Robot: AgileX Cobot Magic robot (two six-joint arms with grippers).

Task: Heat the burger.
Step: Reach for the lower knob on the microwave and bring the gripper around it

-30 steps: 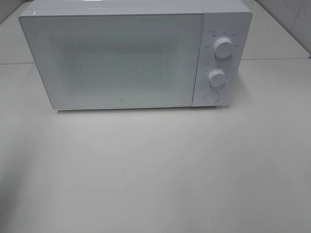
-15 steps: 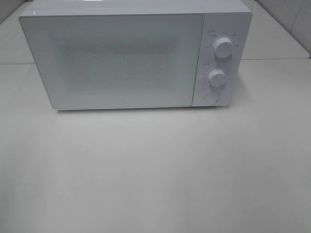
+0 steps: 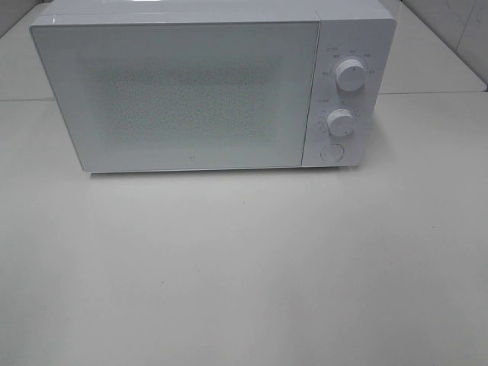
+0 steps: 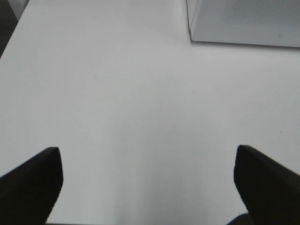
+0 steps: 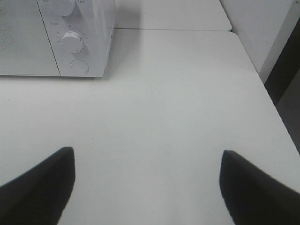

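Observation:
The burger is out of view in every frame. A white microwave (image 3: 206, 84) stands at the back of the white table with its door shut, and two round knobs (image 3: 351, 75) sit on its right-hand panel above a round button (image 3: 331, 152). My left gripper (image 4: 147, 183) is open over bare table, with the microwave's lower left corner (image 4: 243, 23) ahead of it. My right gripper (image 5: 147, 180) is open too, over bare table to the right of the microwave (image 5: 56, 37). Neither gripper shows in the exterior high view.
The white table (image 3: 244, 267) stretches in front of the microwave. Its right edge (image 5: 276, 108) runs close to a white wall. A seam (image 3: 435, 93) crosses the table behind the microwave.

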